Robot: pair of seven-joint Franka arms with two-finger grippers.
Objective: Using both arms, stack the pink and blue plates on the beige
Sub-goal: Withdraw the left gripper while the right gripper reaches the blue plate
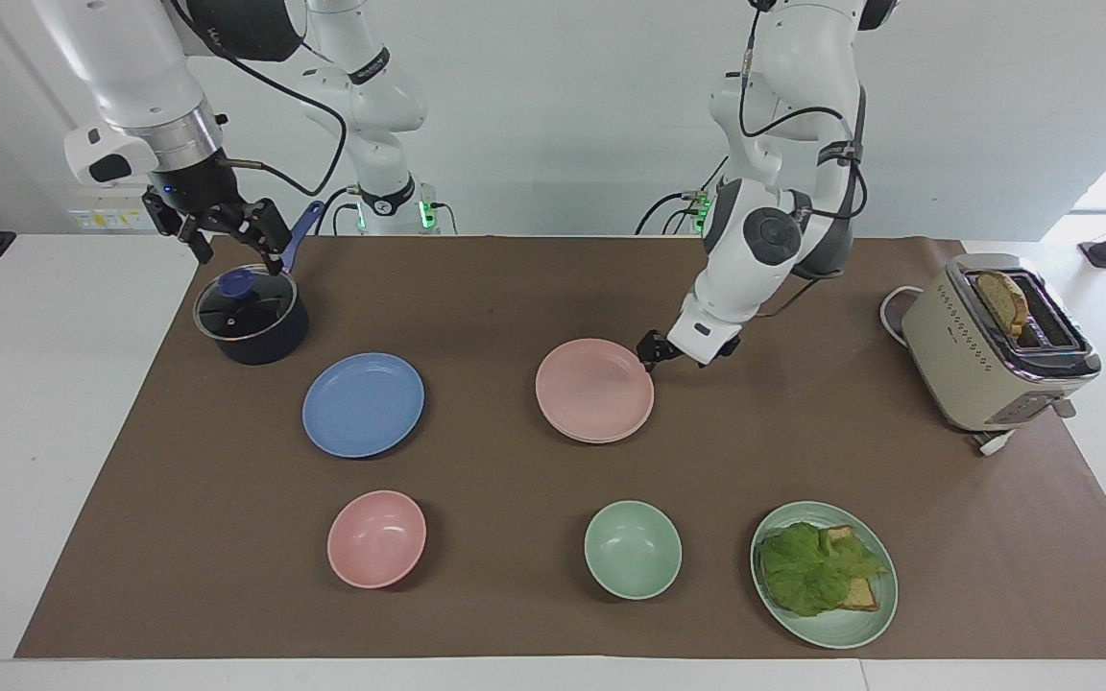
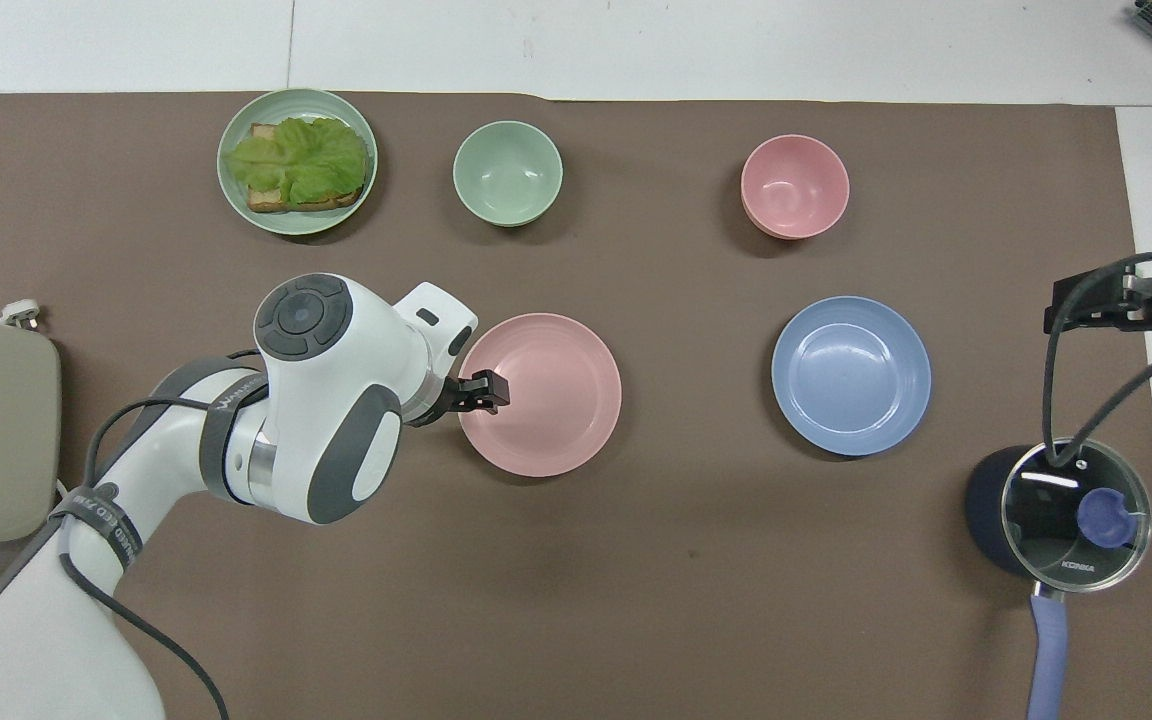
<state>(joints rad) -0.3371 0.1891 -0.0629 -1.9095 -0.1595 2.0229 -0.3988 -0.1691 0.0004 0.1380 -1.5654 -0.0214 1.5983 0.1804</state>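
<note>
The pink plate point(image 1: 594, 389) point(image 2: 540, 393) lies flat on the beige plate point(image 1: 611, 440), which it hides completely. My left gripper point(image 1: 651, 347) point(image 2: 486, 390) hangs open just above the pink plate's rim, on the side toward the left arm's end, holding nothing. The blue plate point(image 1: 363, 404) point(image 2: 851, 375) rests alone on the mat toward the right arm's end. My right gripper point(image 1: 234, 240) waits open in the air over the lidded pot, with nothing in it.
A dark pot with a glass lid point(image 1: 251, 312) stands nearer to the robots than the blue plate. Farther out sit a pink bowl point(image 1: 376, 537), a green bowl point(image 1: 633, 549) and a green plate point(image 1: 875, 619) with lettuce and bread. A toaster point(image 1: 995, 341) stands at the left arm's end.
</note>
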